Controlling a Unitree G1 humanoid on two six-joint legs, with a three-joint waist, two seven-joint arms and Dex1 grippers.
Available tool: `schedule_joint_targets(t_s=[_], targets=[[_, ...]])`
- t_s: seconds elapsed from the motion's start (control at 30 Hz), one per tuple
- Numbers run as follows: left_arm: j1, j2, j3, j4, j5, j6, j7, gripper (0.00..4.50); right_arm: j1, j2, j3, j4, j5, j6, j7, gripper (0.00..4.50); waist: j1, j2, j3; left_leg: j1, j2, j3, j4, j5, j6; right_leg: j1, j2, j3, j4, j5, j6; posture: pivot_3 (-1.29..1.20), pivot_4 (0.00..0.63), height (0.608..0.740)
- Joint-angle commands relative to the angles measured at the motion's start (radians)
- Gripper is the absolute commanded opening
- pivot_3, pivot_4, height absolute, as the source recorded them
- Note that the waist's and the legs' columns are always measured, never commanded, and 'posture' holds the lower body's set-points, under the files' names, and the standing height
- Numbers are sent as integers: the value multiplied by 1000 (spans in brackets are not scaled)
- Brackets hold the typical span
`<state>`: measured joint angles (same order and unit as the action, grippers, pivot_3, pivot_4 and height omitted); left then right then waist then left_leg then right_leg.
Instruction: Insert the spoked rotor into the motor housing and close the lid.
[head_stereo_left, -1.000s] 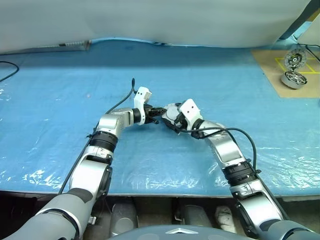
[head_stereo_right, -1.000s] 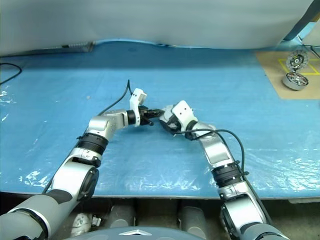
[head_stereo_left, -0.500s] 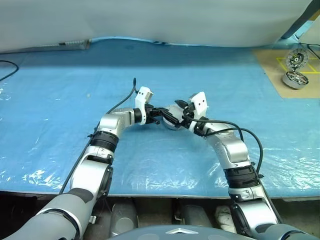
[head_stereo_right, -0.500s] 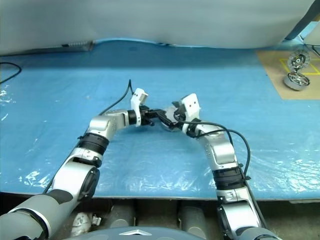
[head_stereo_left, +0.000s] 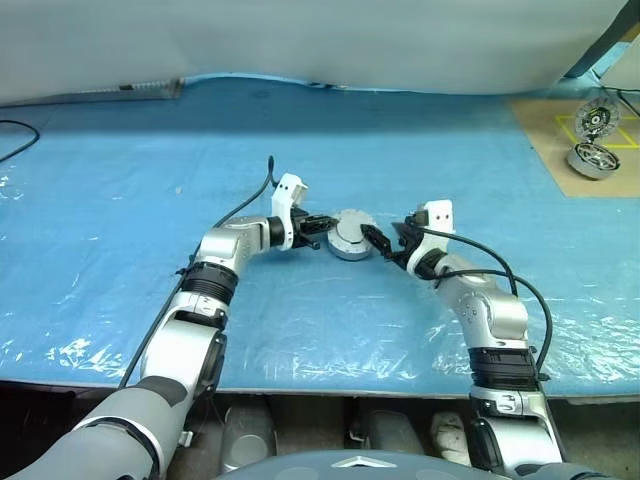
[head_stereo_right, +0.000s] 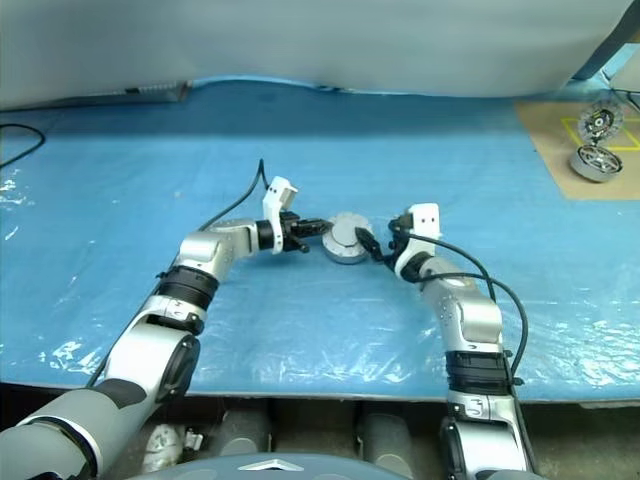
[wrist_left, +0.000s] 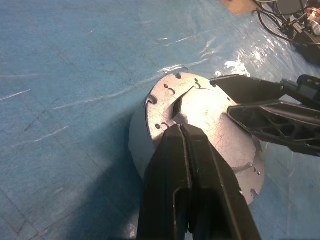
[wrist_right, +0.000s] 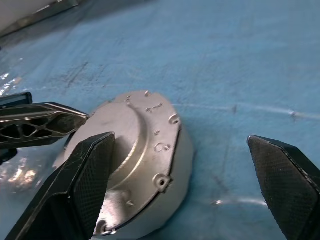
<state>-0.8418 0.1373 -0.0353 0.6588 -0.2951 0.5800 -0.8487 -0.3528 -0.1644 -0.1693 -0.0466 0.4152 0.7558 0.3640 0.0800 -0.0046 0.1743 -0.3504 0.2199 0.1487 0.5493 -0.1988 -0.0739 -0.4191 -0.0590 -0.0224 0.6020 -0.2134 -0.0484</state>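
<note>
The motor housing (head_stereo_left: 348, 236) lies mid-table as a round silver body (wrist_left: 200, 115) with a plain, notched silver face up. I cannot tell whether that face is the lid. Its inside is hidden, and so is the spoked rotor. My left gripper (head_stereo_left: 318, 225) is shut, and its tips (wrist_left: 182, 131) rest over the left edge of that face. My right gripper (head_stereo_left: 385, 240) stands open just right of the housing. In the right wrist view one finger (wrist_right: 92, 170) is over the housing's top face and the other finger (wrist_right: 285, 175) is out over bare sheet.
A blue plastic sheet (head_stereo_left: 120, 220) covers the table. On a cardboard patch (head_stereo_left: 545, 130) at the far right sit a ribbed disc with a dark centre (head_stereo_left: 591, 118) and a silver spoked part (head_stereo_left: 588, 160). A black cable (head_stereo_left: 10, 140) lies far left.
My right gripper has rolled and drawn back to the right, off most of the top of the housing, which now shows largely uncovered. The left gripper and the housing have stayed put.
</note>
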Motion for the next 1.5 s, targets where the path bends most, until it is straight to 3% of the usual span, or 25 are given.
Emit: schedule_joint_targets(t_s=[0.03,0.27,0.53,0.63,0.8,0.97,1.03,1.3,1.4,1.5], targets=[[4,-12,-20,-7,7,11,-12,0,7,37,-42,-37,95,106,-31,4479,0,0,0,0,0,0,0,0,0,0,0,0,0,0,0,0,150,740],[10,-11,-19,-16,6,16,-12,0,3,117,-118,-22,226,279,-113,4479,1,0,0,0,0,0,-1,0,0,0,0,0,0,0,0,0,150,740],[16,-11,-19,-26,6,25,-12,0,-46,250,-327,49,458,422,-255,4479,-2,0,0,1,0,0,-3,0,0,0,0,0,-1,0,0,0,150,740],[18,-11,-19,-27,6,26,-11,0,-57,266,-367,77,519,458,-294,3923,-3,0,0,1,0,0,-3,0,0,0,0,0,-2,0,0,0,150,740],[20,-11,-17,-29,6,27,-10,0,-36,266,-369,75,576,515,-318,2205,-10,1,0,1,0,0,-4,0,-1,0,0,0,-2,0,0,0,150,740],[21,-12,-15,-29,5,30,-10,0,7,261,-349,52,627,553,-337,1571,-9,1,-1,2,0,0,-4,0,-1,0,0,0,-3,0,1,0,150,740],[20,-13,-14,-28,5,30,-10,0,18,260,-344,45,635,559,-343,1076,-9,2,-1,2,0,0,-4,0,-1,0,0,0,-3,0,0,0,150,740],[26,-19,23,-64,-53,91,-37,0,31,255,-330,40,642,548,-363,1070,-9,2,-1,2,0,0,-3,0,-1,0,0,0,-3,0,1,0,150,740],[56,-12,87,-130,-113,154,-11,595,33,262,-342,23,660,523,-368,1070,-10,2,-1,1,0,0,-4,0,-1,0,0,0,-4,0,1,0,150,740],[88,-7,170,-185,-181,222,40,1623,27,267,-354,13,687,496,-376,1070,-12,2,-1,1,0,1,-4,0,-1,0,0,0,-4,0,1,0,150,740]])
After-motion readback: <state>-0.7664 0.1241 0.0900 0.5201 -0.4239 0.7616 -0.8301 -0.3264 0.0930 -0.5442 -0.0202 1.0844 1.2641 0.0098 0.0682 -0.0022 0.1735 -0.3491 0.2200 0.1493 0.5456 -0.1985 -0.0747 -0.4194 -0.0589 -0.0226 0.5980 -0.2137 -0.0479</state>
